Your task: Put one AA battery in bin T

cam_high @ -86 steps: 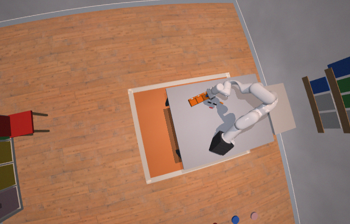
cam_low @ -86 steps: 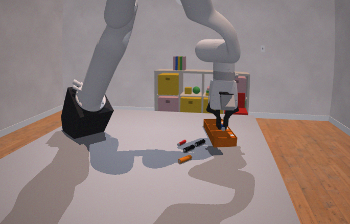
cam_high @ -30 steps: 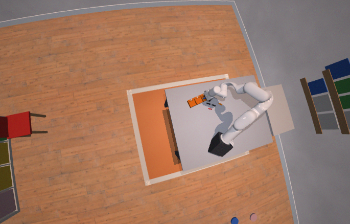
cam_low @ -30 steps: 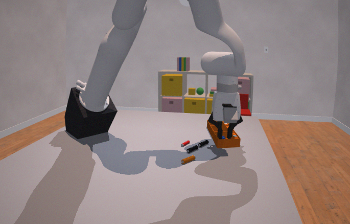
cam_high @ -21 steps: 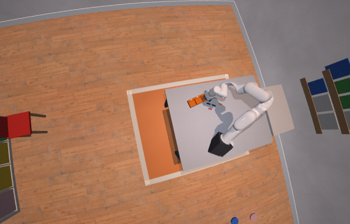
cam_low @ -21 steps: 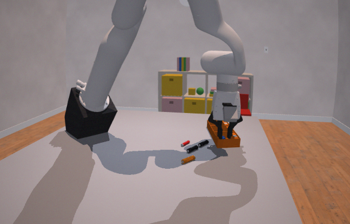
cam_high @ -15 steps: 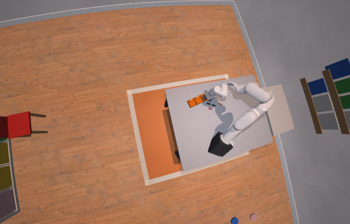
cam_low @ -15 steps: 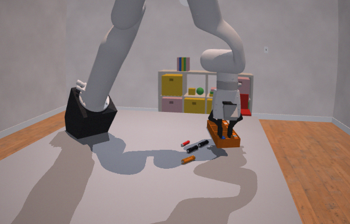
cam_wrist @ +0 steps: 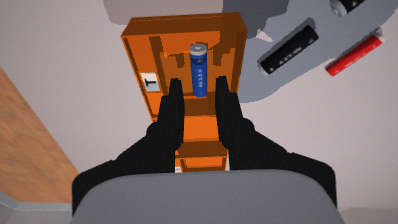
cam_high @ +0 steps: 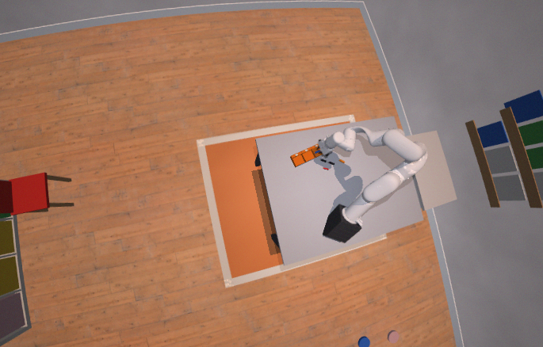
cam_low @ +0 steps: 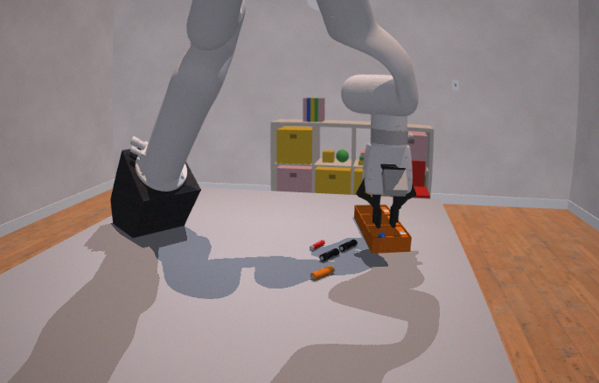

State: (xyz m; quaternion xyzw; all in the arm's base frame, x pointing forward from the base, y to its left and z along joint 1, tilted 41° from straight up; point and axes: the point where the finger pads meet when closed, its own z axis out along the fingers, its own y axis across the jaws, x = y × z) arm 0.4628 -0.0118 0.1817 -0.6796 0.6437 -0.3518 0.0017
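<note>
Where the orange bin (cam_wrist: 145,30) sits upper centre, its T compartment holds one blue battery (cam_wrist: 199,70), silver cap up-frame. Tool (cam_wrist: 199,92) open, gripping nothing, fingers apart of it.

Table top (cam_low: 225,328): smooth, matt pale grey, no grain. Floor (cam_low: 549,285): wood planks, visible grain and knots, low sheen. Arm (cam_low: 187,94): smooth white shell, plastic-like, soft satin highlights; base block (cam_low: 125,209) matt black. Gripper (cam_wrist: 199,95) fingers: matt black, rubber- or plastic-like. Bin (cam_wrist: 145,50): flat orange, plastic look, with a white paper-like T label (cam_wrist: 149,81). Blue battery (cam_wrist: 199,70): glossy wrap, grey metallic cap.
</note>
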